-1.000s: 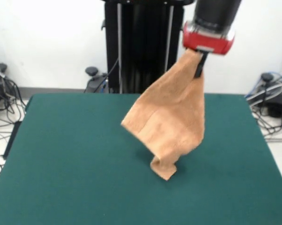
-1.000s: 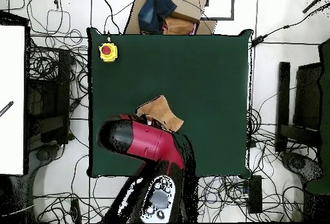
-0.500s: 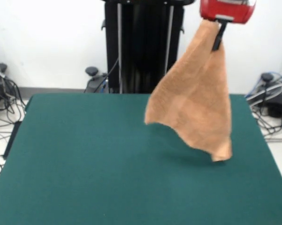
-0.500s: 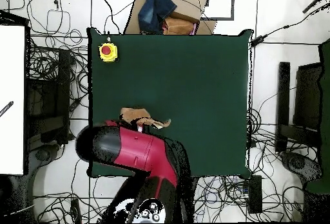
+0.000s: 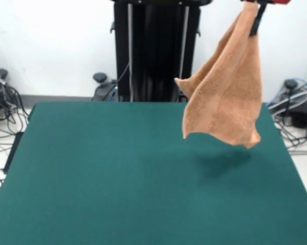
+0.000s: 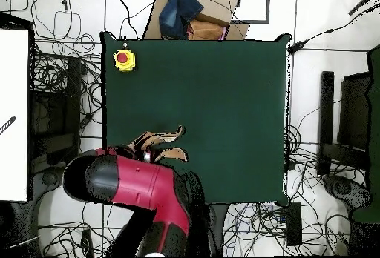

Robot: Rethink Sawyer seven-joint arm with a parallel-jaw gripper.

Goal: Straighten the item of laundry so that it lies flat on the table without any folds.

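Front view: faces me across the desk (image 5: 117,173), fairly near.
Overhead view: straight down on my arm (image 6: 141,188), higher up, seemingly.
Shared: the green desk top.

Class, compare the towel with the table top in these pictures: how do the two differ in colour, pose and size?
Colour: the towel is light orange-tan, the table top dark green. Pose: the towel hangs creased from the gripper, clear of the surface with its shadow below, while the table top lies flat. Size: the towel is far smaller than the wide table. Both look like cloth.

Towel (image 5: 227,97) hanging crumpled, clear above table (image 5: 102,173)
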